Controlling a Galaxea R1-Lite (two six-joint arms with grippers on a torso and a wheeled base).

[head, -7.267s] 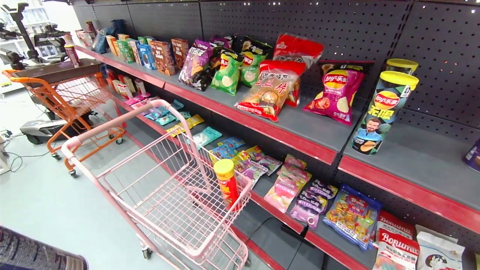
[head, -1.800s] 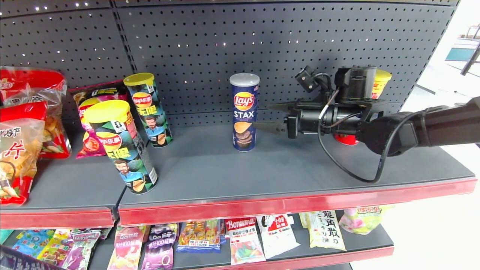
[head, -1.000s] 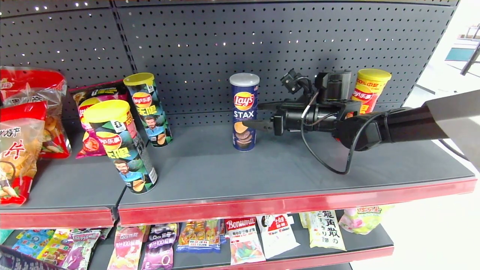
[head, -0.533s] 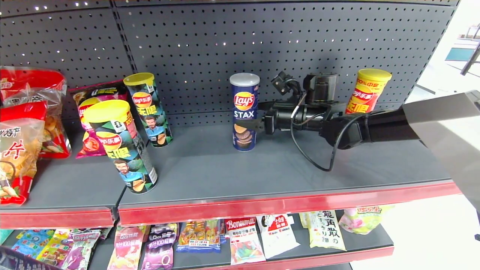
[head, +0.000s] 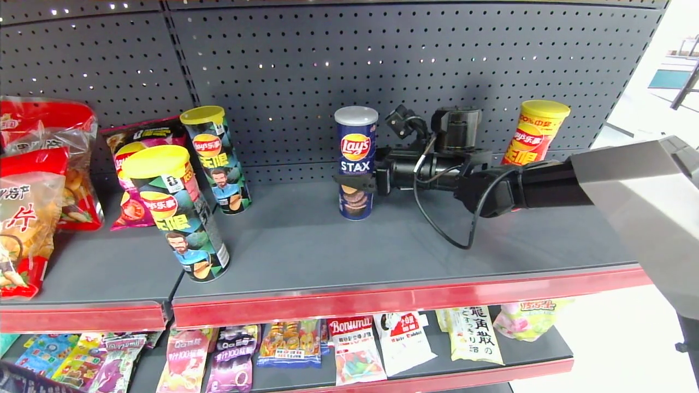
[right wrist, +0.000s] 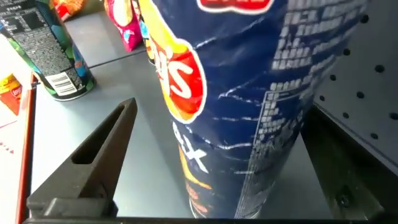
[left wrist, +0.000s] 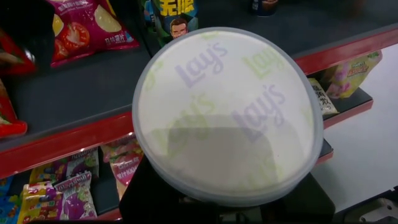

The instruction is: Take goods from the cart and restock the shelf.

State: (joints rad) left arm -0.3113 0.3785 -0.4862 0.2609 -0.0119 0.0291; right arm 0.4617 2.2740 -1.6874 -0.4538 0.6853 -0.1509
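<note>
cans: five all up. Four stand on the top shelf point(head: 306, 245) and one is off it, in the left gripper.
blue can point(head: 355, 158): just one, grey lid, upright mid-shelf, close to the pegboard point(head: 437, 60).
right gripper point(head: 354, 177): jaws open, one finger either side of the blue can about halfway up. The wrist view has a clear gap on the near side, so no squeeze.
green cans point(head: 175, 218): two, yellow lids. This one is near the front edge; the back can point(head: 215, 158) is by the pegboard.
yellow can point(head: 532, 139): one, far right, behind the right arm.
left gripper point(left wrist: 224, 208): jaws hidden under the lid, but the pale-lid can point(left wrist: 227, 118) hangs in the air off the shelf edge with its lid at the camera, so it's clamped.
bags point(head: 33, 207): red ones overlap at far left, can't split the count. There's also one magenta bag point(head: 128, 213) behind the front green can.
lower shelf point(head: 551, 349): holds roughly ten flat packets point(head: 355, 349) in a row, leftmost ones cropped.
</note>
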